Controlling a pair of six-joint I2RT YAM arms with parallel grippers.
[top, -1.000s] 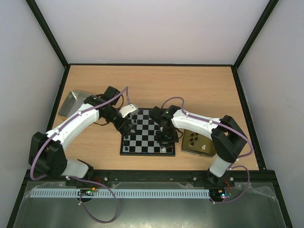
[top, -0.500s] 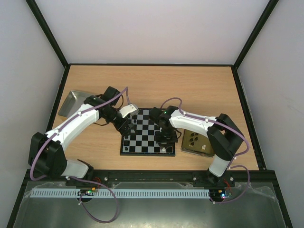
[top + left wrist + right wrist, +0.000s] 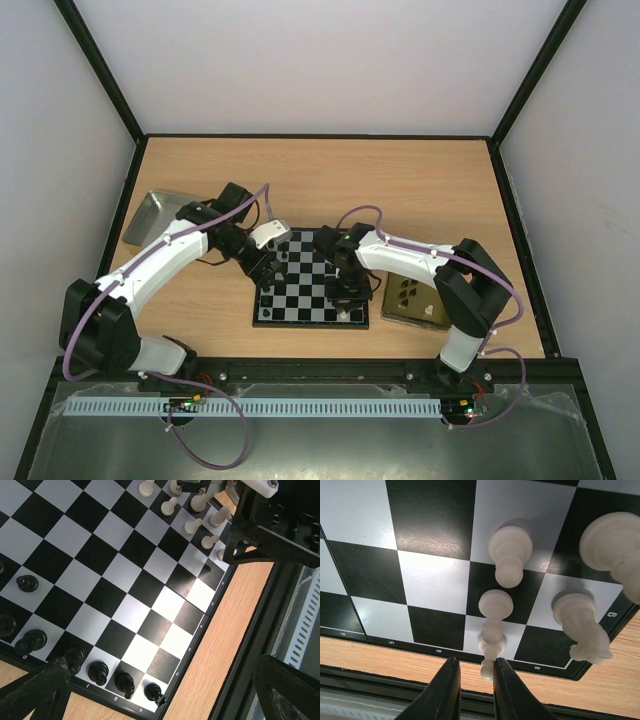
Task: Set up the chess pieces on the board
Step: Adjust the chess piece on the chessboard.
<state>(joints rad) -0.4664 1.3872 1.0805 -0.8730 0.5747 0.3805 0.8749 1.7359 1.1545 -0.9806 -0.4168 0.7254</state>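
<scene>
Because cream neighbours [image 3: 510, 550] crowd the edge row at lower right of the right wrist view, the right gripper's part-open fingers flank a tall cream piece [image 3: 492, 630], perhaps a bishop, at its head, upright on the board [image 3: 435, 510]. We judge the left gripper [image 3: 157, 685], fingers spread and empty, hovers over the black pieces [image 3: 100, 672] to stay clear.

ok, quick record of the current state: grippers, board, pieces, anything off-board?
left gripper: open wide, empty, above the board's black-piece edge
right gripper: fingers flank the top of a white piece in the edge row; contact unclear
board: table centre, between the arms
black pieces: in a line along one edge, a few in the next row
white pieces: along the opposite edge
gold tin: beside the board's right edge
metal tray: far left of table
</scene>
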